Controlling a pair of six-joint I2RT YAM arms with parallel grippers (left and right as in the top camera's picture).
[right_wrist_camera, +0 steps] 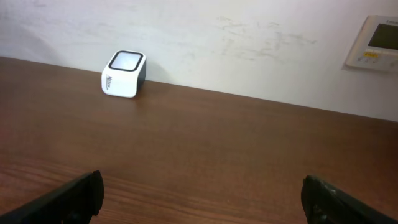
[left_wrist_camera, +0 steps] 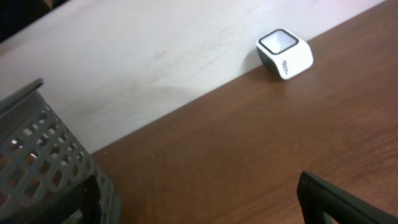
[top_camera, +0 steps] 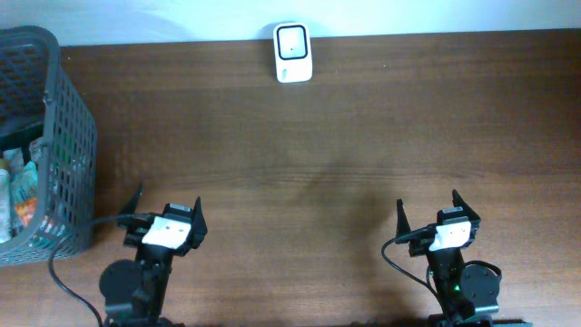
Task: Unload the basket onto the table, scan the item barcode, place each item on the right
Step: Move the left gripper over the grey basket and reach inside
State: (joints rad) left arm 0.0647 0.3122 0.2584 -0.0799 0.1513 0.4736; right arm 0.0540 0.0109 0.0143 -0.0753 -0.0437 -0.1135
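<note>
Brown wooden surface (top_camera: 363, 136) carries a grey basket (top_camera: 73, 154) at its left edge, with the packets (top_camera: 20, 195) to scan jumbled inside, long axes unclear. The left arm (top_camera: 168, 234) sits just right of the basket, far nearer than the right arm (top_camera: 452, 238); both crouch at the near edge, pointing away, jaws wide and empty. The white scanner (top_camera: 292, 53) stands at the far edge, ahead and between the arms.

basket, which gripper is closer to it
Left. The left gripper hangs just beside the near corner of the gray basket; the right gripper is far off across the table, toward its opposite side.
</note>
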